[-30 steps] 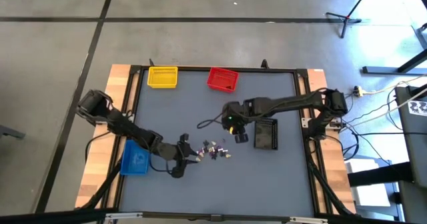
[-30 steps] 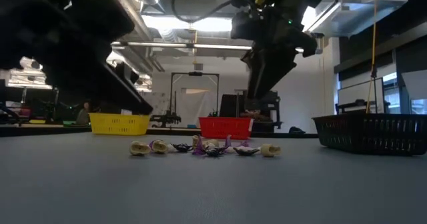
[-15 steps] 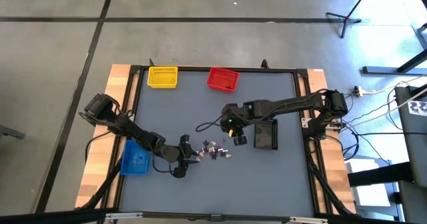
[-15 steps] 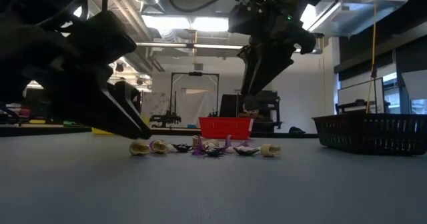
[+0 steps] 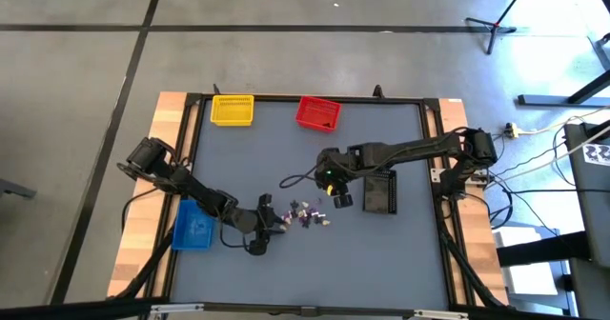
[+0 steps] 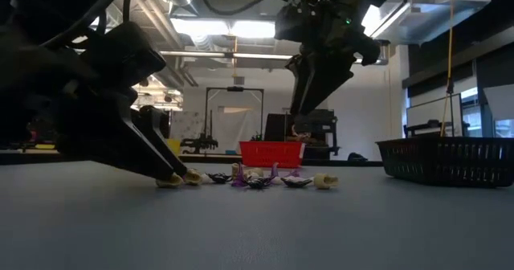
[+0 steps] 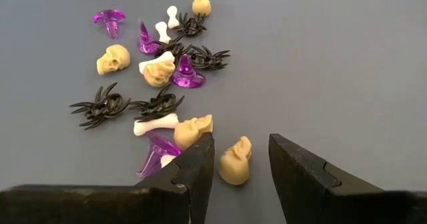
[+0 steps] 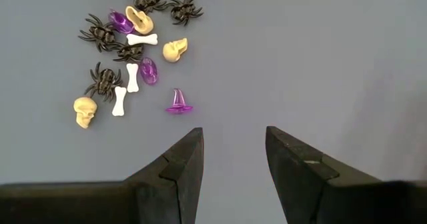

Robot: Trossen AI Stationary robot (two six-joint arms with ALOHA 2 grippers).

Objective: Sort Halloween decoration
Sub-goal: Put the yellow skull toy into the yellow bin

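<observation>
Tan skull (image 7: 235,161) between left tool (image 7: 241,159) fingers

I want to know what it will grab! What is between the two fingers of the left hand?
A pale tan skull lies between the open fingers of the left hand, at the near edge of the pile of trinkets. The left wrist view shows it.

From above, you are seeing the trinket pile (image 5: 305,214) too small to sort by kind. The left arm (image 6: 88,101) is blocking the yellow bin behind the pile.
</observation>
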